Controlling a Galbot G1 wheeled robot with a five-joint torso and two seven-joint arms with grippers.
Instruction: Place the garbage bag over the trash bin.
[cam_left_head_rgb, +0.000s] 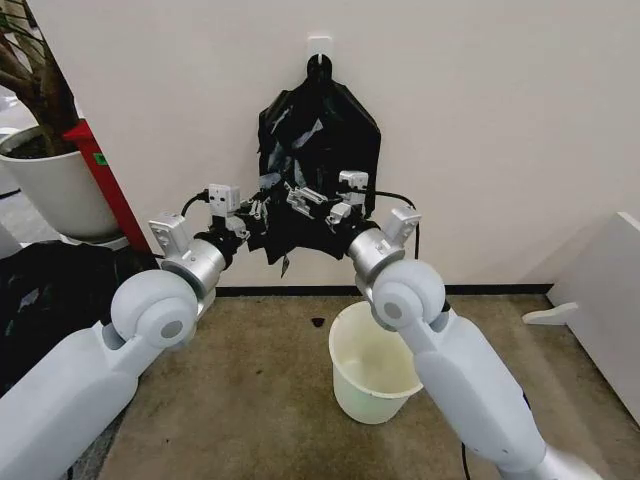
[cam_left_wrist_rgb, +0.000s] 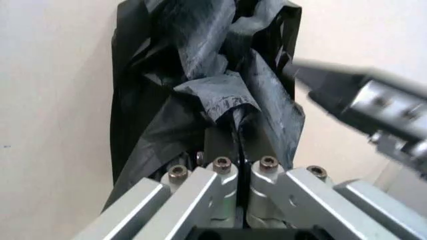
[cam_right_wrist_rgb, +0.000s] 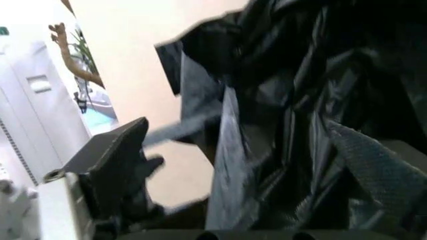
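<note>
The garbage bag (cam_left_head_rgb: 320, 130), black, glossy and wrinkled, hangs flat against the wall from a white hook (cam_left_head_rgb: 320, 45). Both arms reach up to its lower part. My left gripper (cam_left_head_rgb: 262, 212) is shut on a fold of the bag (cam_left_wrist_rgb: 220, 95), its fingers (cam_left_wrist_rgb: 220, 145) pressed together. My right gripper (cam_left_head_rgb: 315, 203) is just beside it and open, with bag plastic (cam_right_wrist_rgb: 293, 100) lying between its spread fingers (cam_right_wrist_rgb: 117, 150). The cream-white trash bin (cam_left_head_rgb: 360, 395) stands upright on the floor below the bag, partly behind my right arm, with nothing in it.
A white plant pot (cam_left_head_rgb: 50, 185) and a red panel (cam_left_head_rgb: 105, 185) stand at the left by the wall. A dark heap of bags (cam_left_head_rgb: 50, 290) lies on the floor at the left. White furniture (cam_left_head_rgb: 610, 300) is at the right.
</note>
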